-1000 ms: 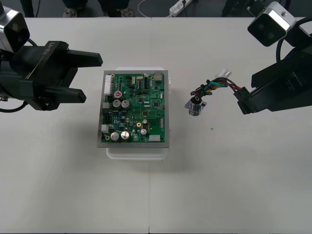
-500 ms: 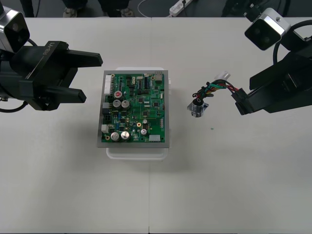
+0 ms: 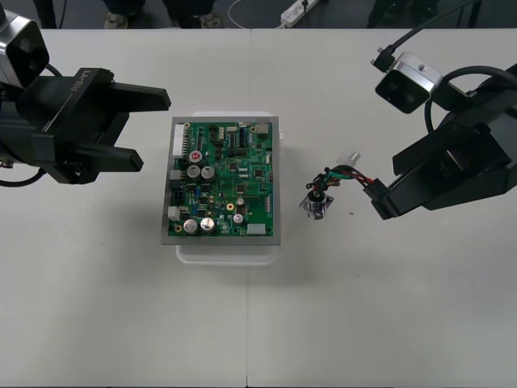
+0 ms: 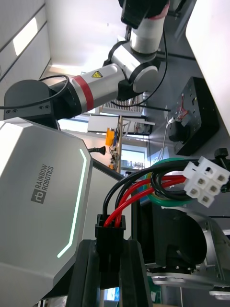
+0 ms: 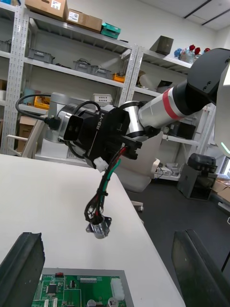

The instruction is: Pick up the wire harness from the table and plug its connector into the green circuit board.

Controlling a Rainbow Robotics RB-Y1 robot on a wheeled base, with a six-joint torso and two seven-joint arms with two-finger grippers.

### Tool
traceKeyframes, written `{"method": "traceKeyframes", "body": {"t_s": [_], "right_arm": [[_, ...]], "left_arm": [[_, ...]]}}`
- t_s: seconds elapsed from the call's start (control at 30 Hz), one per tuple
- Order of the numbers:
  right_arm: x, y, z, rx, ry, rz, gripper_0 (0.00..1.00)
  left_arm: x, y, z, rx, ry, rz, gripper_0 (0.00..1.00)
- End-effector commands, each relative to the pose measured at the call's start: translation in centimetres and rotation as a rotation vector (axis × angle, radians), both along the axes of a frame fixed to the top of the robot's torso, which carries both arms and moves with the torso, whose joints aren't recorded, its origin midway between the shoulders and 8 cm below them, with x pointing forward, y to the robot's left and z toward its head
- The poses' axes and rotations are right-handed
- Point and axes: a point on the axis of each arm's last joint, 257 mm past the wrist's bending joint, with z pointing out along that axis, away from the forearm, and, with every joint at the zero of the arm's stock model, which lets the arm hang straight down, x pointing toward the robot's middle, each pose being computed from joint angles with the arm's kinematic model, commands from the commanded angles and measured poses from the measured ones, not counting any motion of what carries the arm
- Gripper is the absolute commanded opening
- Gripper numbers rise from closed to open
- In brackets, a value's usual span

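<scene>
The right gripper (image 3: 381, 202), jaws pinching the harness (image 3: 335, 174) by its plug (image 4: 109, 229), has carried it left toward the green board (image 3: 224, 179), not yet plugged in. The left gripper (image 3: 153, 131) waits, jaws spread.

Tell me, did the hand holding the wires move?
Yes. The right gripper, shut on the wire harness, moved closer to the green circuit board and toward the table's near edge.

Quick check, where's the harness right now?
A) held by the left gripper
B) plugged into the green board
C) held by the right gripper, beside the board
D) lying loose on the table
C: the right gripper is shut on the harness at its black plug, and the socket dangles beside the green board, not in it.
</scene>
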Motion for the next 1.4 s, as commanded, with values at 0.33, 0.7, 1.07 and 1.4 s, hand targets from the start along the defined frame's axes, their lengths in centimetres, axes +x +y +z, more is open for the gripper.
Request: {"method": "traceKeyframes", "body": {"t_s": [0.33,0.7,1.07,1.4], "right_arm": [[-1.8,1.5,1.1,-0.013,0.001,0.103,0.00],[-2.2,2.7,1.6,-0.008,0.047,0.153,0.00],[-1.3,4.2,1.8,-0.010,0.055,0.169,0.00],[-2.1,5.3,1.2,-0.035,0.074,0.215,0.00]], "left_arm": [[-2.1,0.3,0.2,0.024,-0.036,-0.046,0.78],[-2.4,0.2,0.2,0.025,-0.041,-0.053,0.77],[-2.5,0.1,0.2,0.024,-0.043,-0.056,0.78],[-2.8,-0.1,0.1,0.026,-0.046,-0.068,0.77]]}}
